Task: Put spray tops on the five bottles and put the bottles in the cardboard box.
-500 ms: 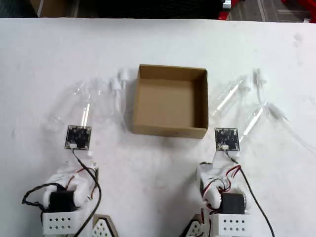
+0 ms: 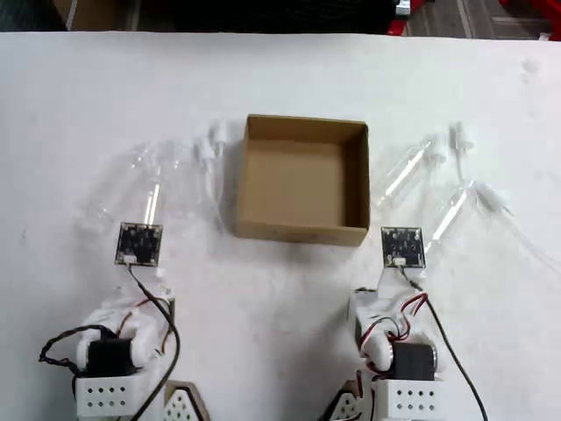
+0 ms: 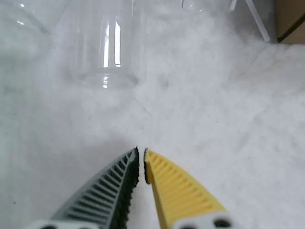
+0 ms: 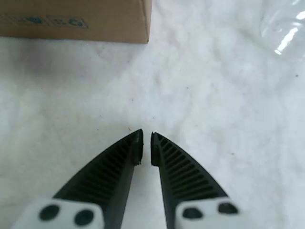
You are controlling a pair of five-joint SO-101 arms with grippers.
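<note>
Right now my left claw (image 3: 141,157) is clenched with nothing in it, its grey and yellow fingers nearly meeting low over the white table (image 2: 280,79). My right claw (image 4: 147,143) is likewise clenched and empty, with a sliver of gap between its black fingers. The cardboard box (image 2: 301,231) sits open-topped in the middle of the table, ahead of me and between my two arms; its near wall lies just beyond my right claw. To the left of the box, clear left-hand bottles (image 2: 151,189) lie on their sides in a loose cluster, and the round base of one faces my left claw, near but apart from it. White spray tops (image 2: 210,145) with thin tubes lie between that cluster and the box's left wall. To the right of the box, two right-hand bottles (image 2: 405,171) lie slanted side by side, apart from the box, with another white right spray top (image 2: 459,139) just beyond them. I cannot tell whether any top is seated on a neck.
</note>
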